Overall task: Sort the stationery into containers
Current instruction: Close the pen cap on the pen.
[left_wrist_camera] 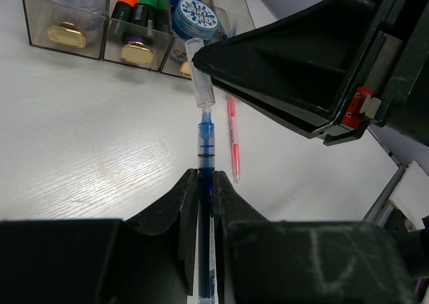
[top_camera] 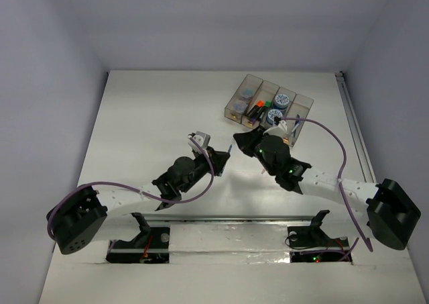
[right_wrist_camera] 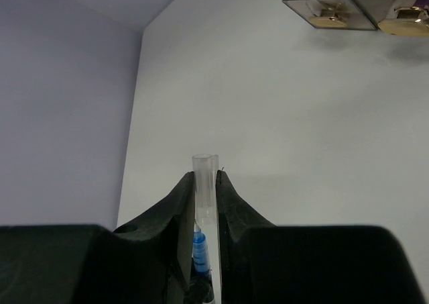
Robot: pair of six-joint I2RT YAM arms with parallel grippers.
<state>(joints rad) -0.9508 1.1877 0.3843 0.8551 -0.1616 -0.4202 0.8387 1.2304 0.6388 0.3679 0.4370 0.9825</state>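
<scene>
Clamping is seen at the left gripper point(left_wrist_camera: 204, 176), whose jaws are shut tight on a blue pen point(left_wrist_camera: 206, 139). The pen's tip is met at the mouth of a clear cap point(left_wrist_camera: 200, 76), which is pinched upright in the narrowly parted right gripper point(right_wrist_camera: 205, 178). Both are held above mid-table. The containers point(top_camera: 303, 106) are set at the far right, with markers point(left_wrist_camera: 137, 15) and rolls point(left_wrist_camera: 198, 14) inside. A red pen point(left_wrist_camera: 234, 139) is laid flat just near of them. Bare table point(left_wrist_camera: 87, 136) is left open to the left.
</scene>
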